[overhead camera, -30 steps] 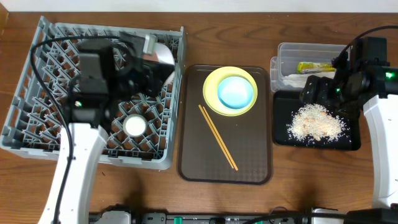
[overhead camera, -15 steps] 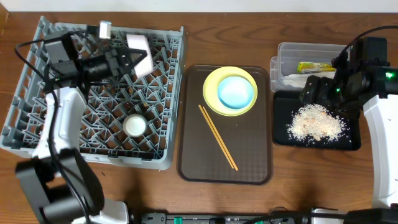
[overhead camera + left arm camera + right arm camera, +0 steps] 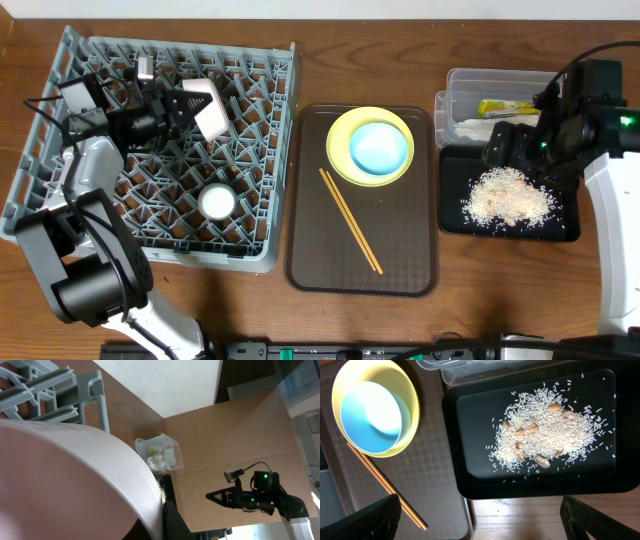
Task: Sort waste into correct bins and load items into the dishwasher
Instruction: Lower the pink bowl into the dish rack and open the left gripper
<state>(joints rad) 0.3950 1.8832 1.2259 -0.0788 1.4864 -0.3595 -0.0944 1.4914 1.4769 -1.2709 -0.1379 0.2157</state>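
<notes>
My left gripper (image 3: 188, 106) is shut on a white bowl (image 3: 208, 108), held on its side over the back of the grey dish rack (image 3: 60, 190). The bowl fills the lower left of the left wrist view (image 3: 65, 475). A small white cup (image 3: 217, 203) stands in the rack. The light blue bowl (image 3: 379, 147) sits in the yellow plate (image 3: 345, 130), and chopsticks (image 3: 350, 220) lie next to them. My right gripper (image 3: 480, 520) is open and empty above the black tray (image 3: 450, 220), which holds the rice scraps (image 3: 505, 197). The clear tub (image 3: 495, 80) holds the snack wrapper (image 3: 505, 107) and napkin (image 3: 468, 128).
The plate, blue bowl and chopsticks rest on a flat brown serving tray (image 3: 400, 260) between the rack and the bins. The right wrist view shows the rice (image 3: 545, 435), the blue bowl (image 3: 370, 417) and the chopsticks (image 3: 385, 485). Bare wooden table lies in front.
My left gripper has carried the white bowl leftward from the rack's back right corner and a little lower over the pegs. The right arm has not moved.
</notes>
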